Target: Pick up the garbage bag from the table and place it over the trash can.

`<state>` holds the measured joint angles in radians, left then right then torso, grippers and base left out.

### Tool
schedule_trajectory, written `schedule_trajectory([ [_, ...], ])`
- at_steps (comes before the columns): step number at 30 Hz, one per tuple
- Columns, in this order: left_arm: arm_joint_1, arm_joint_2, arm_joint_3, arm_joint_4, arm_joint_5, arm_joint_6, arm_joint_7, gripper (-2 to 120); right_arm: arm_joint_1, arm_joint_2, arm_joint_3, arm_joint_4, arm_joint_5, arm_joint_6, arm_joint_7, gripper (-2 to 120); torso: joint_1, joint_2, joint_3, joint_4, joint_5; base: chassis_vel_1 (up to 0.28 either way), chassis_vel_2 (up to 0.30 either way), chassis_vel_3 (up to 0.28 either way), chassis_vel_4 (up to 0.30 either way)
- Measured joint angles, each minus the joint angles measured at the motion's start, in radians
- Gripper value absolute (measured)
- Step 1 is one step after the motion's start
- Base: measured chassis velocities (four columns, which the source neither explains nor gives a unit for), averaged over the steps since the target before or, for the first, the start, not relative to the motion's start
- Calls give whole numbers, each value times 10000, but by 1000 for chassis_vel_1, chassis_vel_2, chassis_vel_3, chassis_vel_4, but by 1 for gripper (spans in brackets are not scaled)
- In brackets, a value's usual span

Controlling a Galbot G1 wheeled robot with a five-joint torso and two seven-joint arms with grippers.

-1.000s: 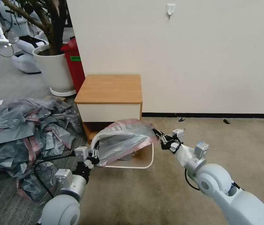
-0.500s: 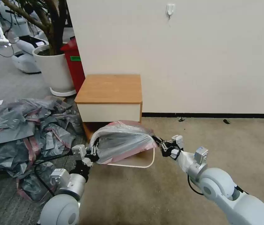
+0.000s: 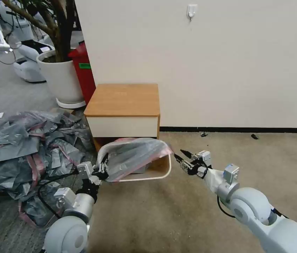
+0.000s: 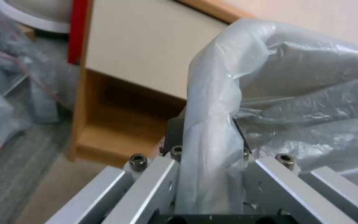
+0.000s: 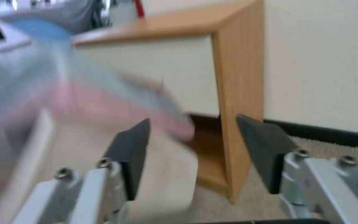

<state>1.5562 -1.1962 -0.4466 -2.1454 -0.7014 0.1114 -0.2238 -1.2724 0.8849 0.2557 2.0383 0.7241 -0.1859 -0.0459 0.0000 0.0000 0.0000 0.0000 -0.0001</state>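
Head view: the thin translucent grey garbage bag point(image 3: 134, 156) with its pink rim drapes over the beige rectangular trash can point(image 3: 166, 174), left of the right gripper point(image 3: 182, 158).

Left wrist: the left gripper point(image 4: 207, 146) pinches a bag fold.

Right wrist: jaws spread wide, empty.

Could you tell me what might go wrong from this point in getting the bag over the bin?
The right pincer is open and off the garbage bag, so the bag hangs from the left pincer alone and could slump off the trash can. Its near rim is bare, so the bag may end up only partly seated.
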Motion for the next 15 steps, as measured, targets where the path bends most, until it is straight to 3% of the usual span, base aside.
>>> schedule_trajectory([
  [5, 2, -53, -107, 176, 40, 28, -65, 4, -374, 457, 866, 776, 728, -149, 437, 80, 0, 0, 0, 1, 1, 0, 0, 0, 0],
  [8, -37, -150, -161, 270, 43, 23, -69, 4, -1042, 802, 1337, 1846, 2329, -309, 990, 92, 0, 1, -1, 0, 0, 0, 0, 0, 0],
  [12, -93, -247, -139, 349, 52, -35, -55, 4, -1759, 1055, 1088, 2893, 3707, -260, 1271, 100, 0, 0, -1, -1, -1, 0, 0, 0, 0],
  [15, -144, -311, -106, 381, 115, -85, -48, 4, -2012, 1185, 573, 3334, 3867, -281, 1514, 100, 0, 1, -1, -1, -1, 0, 0, 0, 0],
])
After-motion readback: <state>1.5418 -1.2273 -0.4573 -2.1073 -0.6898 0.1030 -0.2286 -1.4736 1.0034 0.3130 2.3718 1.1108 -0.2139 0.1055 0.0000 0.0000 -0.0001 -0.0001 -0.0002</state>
